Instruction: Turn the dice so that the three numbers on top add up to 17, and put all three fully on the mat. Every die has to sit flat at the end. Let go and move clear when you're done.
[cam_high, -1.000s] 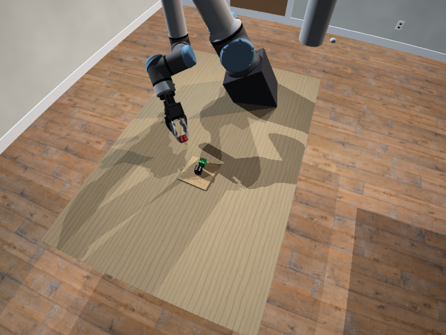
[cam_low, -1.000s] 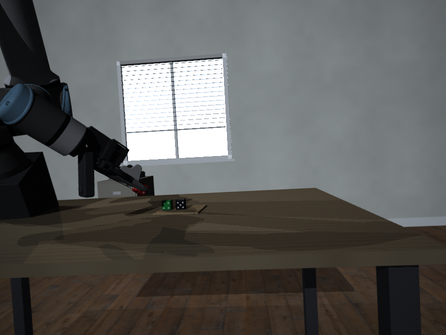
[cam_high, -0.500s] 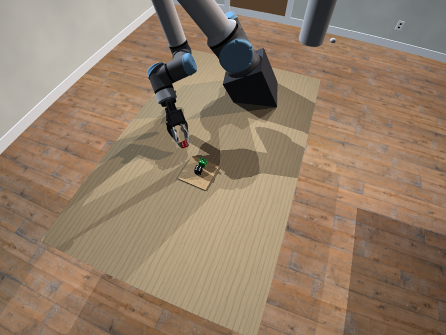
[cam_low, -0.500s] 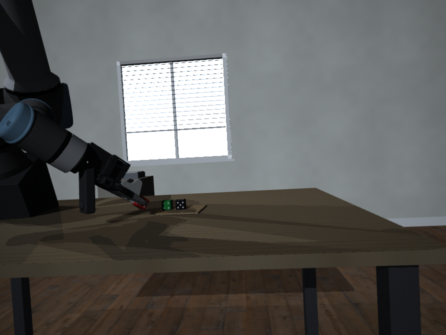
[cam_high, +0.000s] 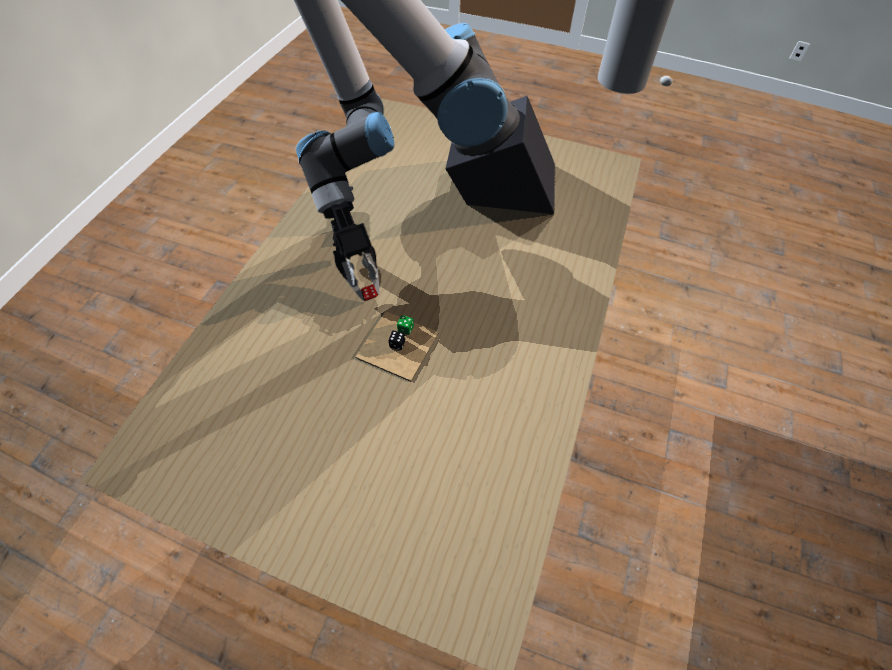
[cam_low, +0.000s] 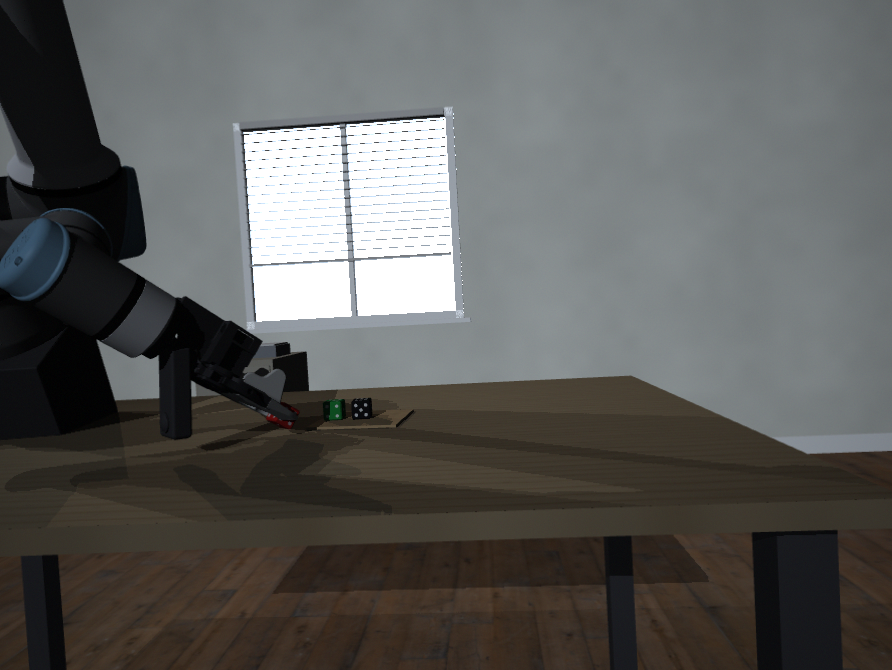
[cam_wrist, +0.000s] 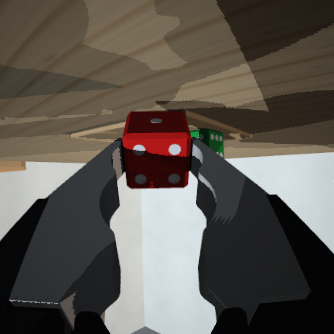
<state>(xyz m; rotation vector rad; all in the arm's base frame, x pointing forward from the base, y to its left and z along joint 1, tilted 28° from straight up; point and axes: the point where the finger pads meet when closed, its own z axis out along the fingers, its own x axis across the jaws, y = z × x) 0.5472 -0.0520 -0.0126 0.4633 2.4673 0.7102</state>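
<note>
Red and likely light, stiff and a little slick, the die (cam_high: 369, 292) (cam_wrist: 156, 160) sits pinched in the gripper (cam_high: 367, 288) (cam_low: 283, 416) (cam_wrist: 156, 141) by opposite side faces, the right hold for it. It is just off the mat (cam_high: 387, 365) (cam_low: 360, 426), tilted; on the mat, green (cam_high: 405, 325) (cam_low: 334, 410) (cam_wrist: 215, 141) and black (cam_high: 396, 340) (cam_low: 361, 408) dice stand close together.

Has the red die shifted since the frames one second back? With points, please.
Yes. In the exterior view, the red die (cam_high: 369, 292) (cam_low: 291, 424) (cam_wrist: 156, 160) now sits lower, down from above the mat's (cam_high: 383, 364) (cam_low: 360, 426) level to about its height.
</note>
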